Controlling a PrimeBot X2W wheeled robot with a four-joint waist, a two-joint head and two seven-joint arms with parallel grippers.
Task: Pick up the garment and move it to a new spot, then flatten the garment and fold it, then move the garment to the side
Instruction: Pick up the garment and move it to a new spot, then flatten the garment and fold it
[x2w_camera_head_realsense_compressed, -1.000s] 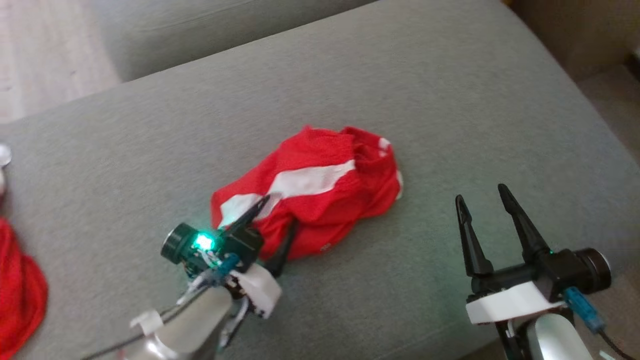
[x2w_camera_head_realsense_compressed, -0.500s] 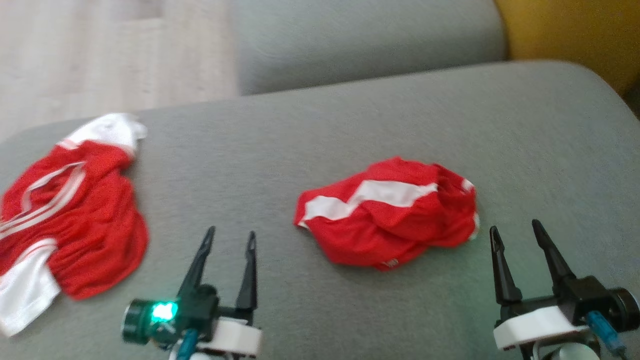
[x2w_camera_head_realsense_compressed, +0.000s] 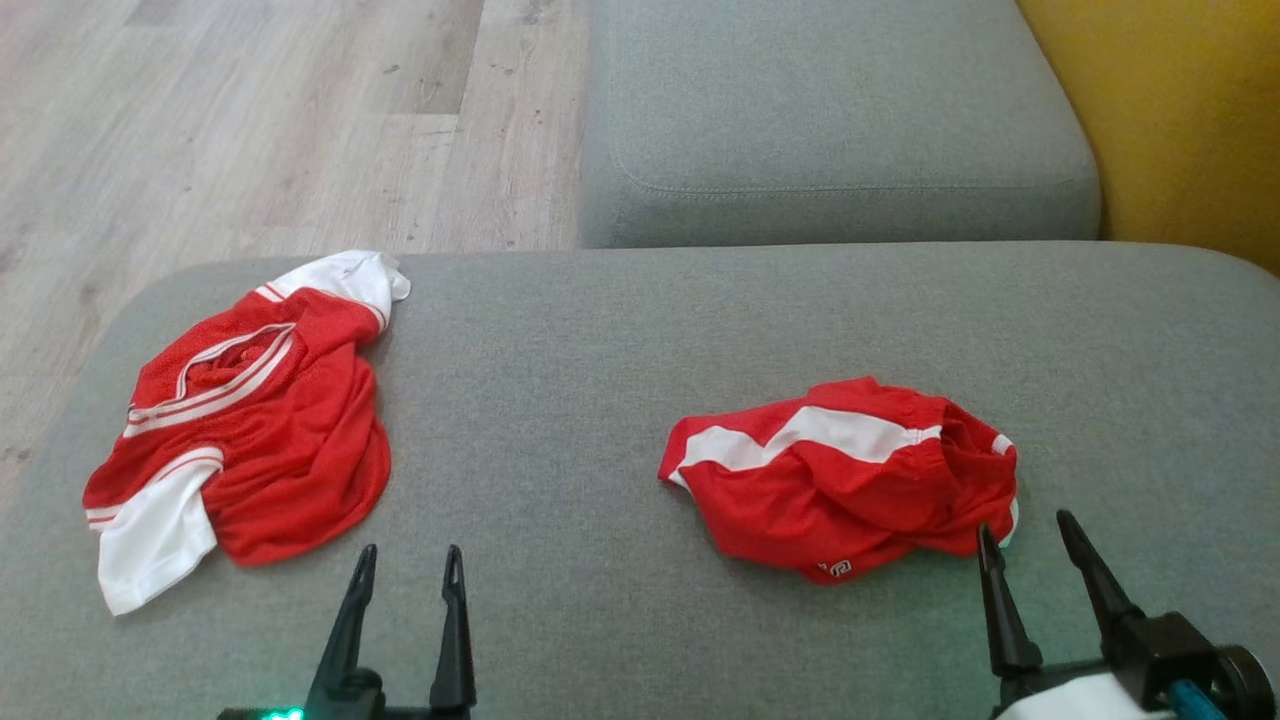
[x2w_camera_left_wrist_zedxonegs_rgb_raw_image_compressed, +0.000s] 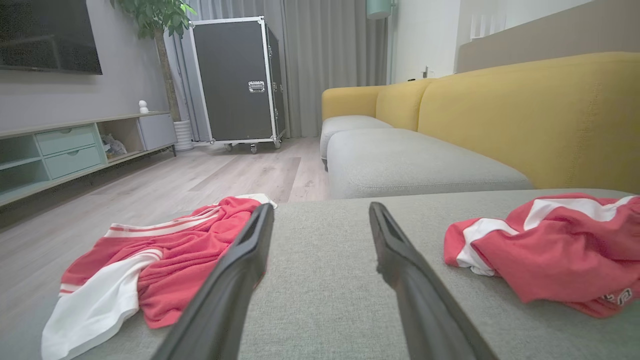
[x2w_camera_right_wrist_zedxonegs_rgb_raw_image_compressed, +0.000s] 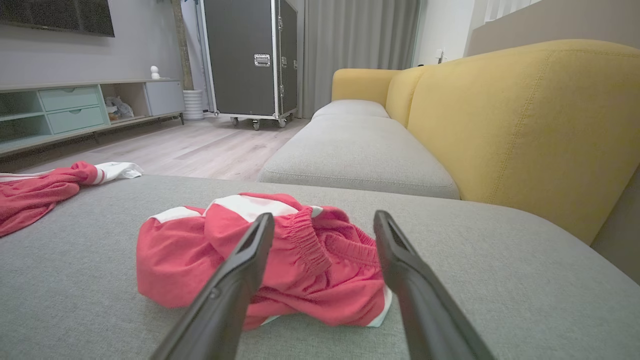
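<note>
A wide grey sofa seat (x2w_camera_head_realsense_compressed: 560, 400) lies in front of us, with a wood floor (x2w_camera_head_realsense_compressed: 250, 120) past it and a yellow sofa back (x2w_camera_head_realsense_compressed: 1180, 120) on our right. Two red things lie on the seat. The red shorts (x2w_camera_head_realsense_compressed: 840, 480) with a white stripe sit in a lump on the right part, about midway from front to back. A red and white shirt (x2w_camera_head_realsense_compressed: 260, 440) lies well apart on the left.

Our left fingers (x2w_camera_head_realsense_compressed: 452, 640) are spread apart and hold nothing. They hover over bare seat between the two clothes, nearer the shirt. Our right fingers (x2w_camera_head_realsense_compressed: 1002, 615) are spread apart too and are empty. Their tips are just beside the right end of the shorts.

We think the shorts are the thing to work on, and making them flat is the step now, since they are all bunched up. Next we need to grab two edges, one with each set of fingers, and pull them apart.
</note>
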